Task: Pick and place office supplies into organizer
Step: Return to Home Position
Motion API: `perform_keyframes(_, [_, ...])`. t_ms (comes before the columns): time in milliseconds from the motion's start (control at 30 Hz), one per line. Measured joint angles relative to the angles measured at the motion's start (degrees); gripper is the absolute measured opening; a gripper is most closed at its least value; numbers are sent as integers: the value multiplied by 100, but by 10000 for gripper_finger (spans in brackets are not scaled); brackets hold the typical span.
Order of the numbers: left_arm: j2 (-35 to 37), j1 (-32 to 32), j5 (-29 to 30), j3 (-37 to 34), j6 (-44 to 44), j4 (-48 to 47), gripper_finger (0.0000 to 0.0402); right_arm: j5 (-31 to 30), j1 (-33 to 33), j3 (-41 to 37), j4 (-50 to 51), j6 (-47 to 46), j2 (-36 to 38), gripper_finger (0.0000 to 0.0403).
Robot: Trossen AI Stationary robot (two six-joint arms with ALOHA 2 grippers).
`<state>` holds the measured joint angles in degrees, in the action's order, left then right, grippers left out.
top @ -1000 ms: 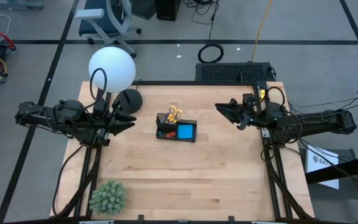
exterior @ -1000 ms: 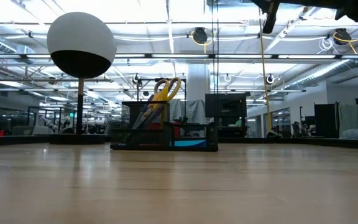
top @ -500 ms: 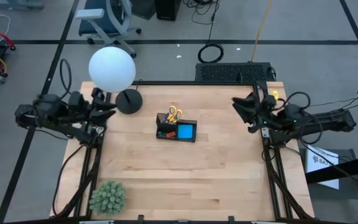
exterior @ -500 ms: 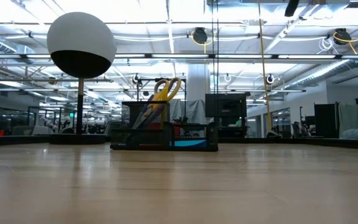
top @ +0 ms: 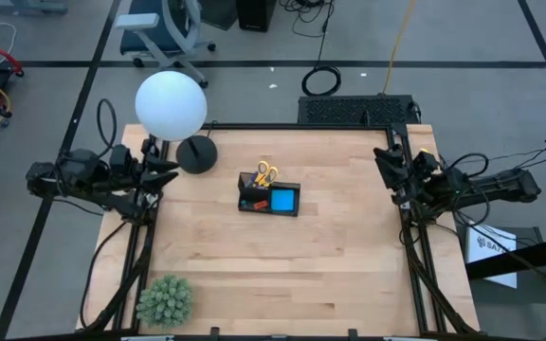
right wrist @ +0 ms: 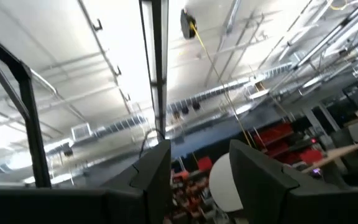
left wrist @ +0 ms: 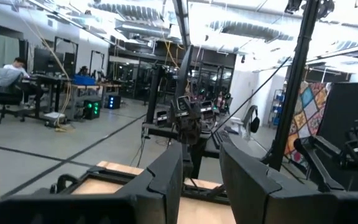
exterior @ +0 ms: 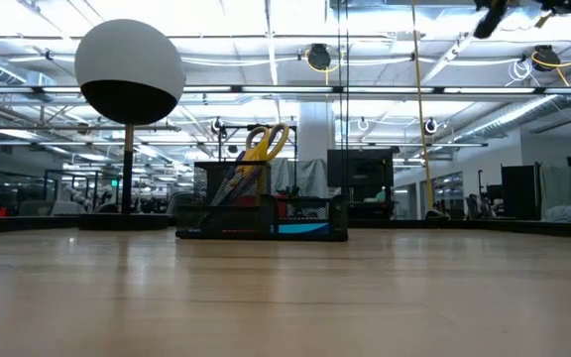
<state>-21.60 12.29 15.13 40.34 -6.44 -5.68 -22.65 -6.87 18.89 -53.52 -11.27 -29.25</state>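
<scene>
Both at once, retreating: folding the left gripper (top: 164,170) back to the left edge of the table (top: 282,275), just beside the lamp base (top: 197,153), keeping its fingers apart on nothing. Tucking the right gripper (top: 387,163) in over the right edge, farther out than half a second ago, likewise spread and bare. Leaving the organizer (top: 269,200) alone mid-table, well apart from either arm, holding the yellow-handled scissors (top: 265,172) upright in its taller section and the blue note pad (top: 283,200) in its lower tray. Spotting no loose supplies outside it; judging the sorting finished, with only homing left.
</scene>
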Motion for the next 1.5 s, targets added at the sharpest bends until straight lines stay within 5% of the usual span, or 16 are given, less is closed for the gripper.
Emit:
perform_keyframes(167, [142, 0, -21, -488, -155, 341, 115, 10, 0, -526, -814, 64, 24, 155])
perform_keyframes(467, [602, 0, -47, -939, -168, 450, 115, 4, 2, -577, -823, 415, 297, 155])
perform_keyframes(1067, [1931, 0, -1, -942, -330, -857, 115, -161, 4, -577, 624, 604, 1876, 155])
perform_keyframes(1500, [2019, 0, 458, -942, -704, -1260, 115, -335, 4, -577, 1354, 507, 2451, 155])
